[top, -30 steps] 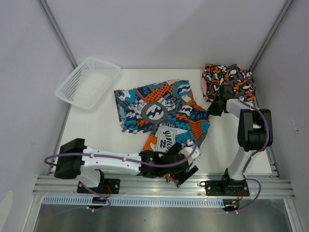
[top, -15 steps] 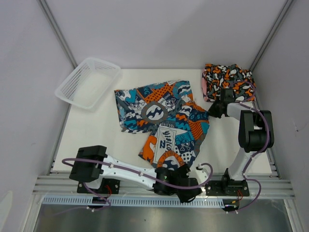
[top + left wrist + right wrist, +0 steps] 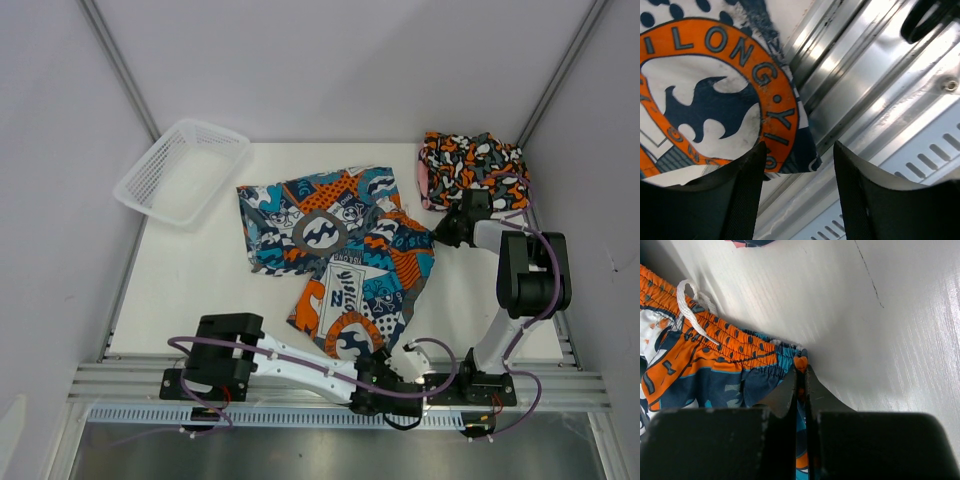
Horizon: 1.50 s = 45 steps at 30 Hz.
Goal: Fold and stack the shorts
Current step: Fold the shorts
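We see the soft teal-navy printed shorts (image 3: 345, 245) spread mid-table. Our right gripper (image 3: 800, 375) pinches their gathered elastic waistband corner (jaws nearly touching); our left gripper (image 3: 799, 150) hangs half-spread over the smooth hem by the ribbed metal rail (image 3: 880, 100).

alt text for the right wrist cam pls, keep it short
The right gripper, jaws shut, pinches a corner of the teal-navy shorts. Their orange elastic waistband and white drawstring run up to the left. White table fills the right side.
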{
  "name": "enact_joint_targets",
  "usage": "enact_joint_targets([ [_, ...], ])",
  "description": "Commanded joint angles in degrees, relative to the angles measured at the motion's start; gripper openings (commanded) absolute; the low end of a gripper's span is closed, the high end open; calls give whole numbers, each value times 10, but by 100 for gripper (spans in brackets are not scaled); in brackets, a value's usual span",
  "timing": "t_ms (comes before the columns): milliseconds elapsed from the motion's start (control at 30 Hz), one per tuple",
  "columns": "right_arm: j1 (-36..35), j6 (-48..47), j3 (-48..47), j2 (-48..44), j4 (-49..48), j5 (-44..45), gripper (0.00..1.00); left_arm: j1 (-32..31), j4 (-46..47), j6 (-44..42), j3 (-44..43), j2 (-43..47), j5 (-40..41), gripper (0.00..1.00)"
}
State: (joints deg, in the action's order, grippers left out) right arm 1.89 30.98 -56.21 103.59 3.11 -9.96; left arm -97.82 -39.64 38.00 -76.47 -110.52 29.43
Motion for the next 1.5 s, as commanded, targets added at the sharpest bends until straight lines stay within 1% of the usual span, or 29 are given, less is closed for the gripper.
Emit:
enact_joint_targets([
  [0,6,-8,10,-1,13,7,0,-1,-43,40,-22,0,32,57],
  [133,7,-7,9,0,12,3,0,-1,-59,48,-30,-10,41,47],
  [167,8,-7,9,1,12,1,0,-1,-62,49,-32,-14,40,42],
  [267,11,-7,10,1,11,-2,0,0,-53,43,-28,-15,27,33],
  [433,14,-5,10,3,12,-5,0,-8,-33,37,-26,-10,12,35],
  [500,14,-5,10,3,12,-5,0,-9,-19,32,-24,-9,-2,34],
  [533,14,-5,10,3,14,-5,0,-10,-18,30,-25,-11,-6,25],
  [600,14,-4,14,-1,17,4,0,-9,-18,27,-26,-13,-23,1],
  [700,14,2,17,-23,43,23,0,-9,-13,16,-30,-4,-63,0],
  [733,14,1,13,-36,80,27,0,-9,-7,16,-30,4,-73,0],
  [800,18,4,2,-50,124,36,0,-10,11,14,-14,41,-93,0],
  [833,19,3,-5,-72,168,39,0,-11,25,12,-10,56,-122,0],
  [867,19,7,-7,-86,191,59,0,-10,61,10,9,87,-139,0],
  [933,19,7,-7,-120,249,80,0,-15,100,11,18,113,-182,0],
  [967,19,6,-7,-158,264,99,0,-19,125,12,16,126,-191,0],
  [1000,19,5,-8,-177,281,121,0,-25,128,12,8,126,-196,0],
  [1033,20,3,-12,-195,310,139,0,-37,124,9,-15,123,-198,0],
  [1067,20,3,-16,-225,325,148,0,-43,100,8,-45,115,-199,0],
  [1133,21,-1,-25,-247,365,155,0,-54,77,5,-73,94,-203,0],
  [1167,21,-3,-33,-256,374,156,0,-57,73,4,-95,92,-210,0],
  [1200,21,-4,-36,-273,396,158,0,-58,71,5,-97,98,-213,0],
  [1267,21,-4,-42,-288,409,168,0,-57,64,8,-91,118,-207,0],
  [1300,22,-1,-48,-298,418,174,0,-55,42,11,-88,131,-182,0],
  [1400,25,3,-62,-306,442,187,0,-34,33,30,-48,212,-167,0],
  [1433,29,7,-66,-304,445,190,0,-20,33,33,-23,264,-163,0],
  [1467,33,9,-72,-300,447,187,0,-12,31,38,1,292,-156,0],
])
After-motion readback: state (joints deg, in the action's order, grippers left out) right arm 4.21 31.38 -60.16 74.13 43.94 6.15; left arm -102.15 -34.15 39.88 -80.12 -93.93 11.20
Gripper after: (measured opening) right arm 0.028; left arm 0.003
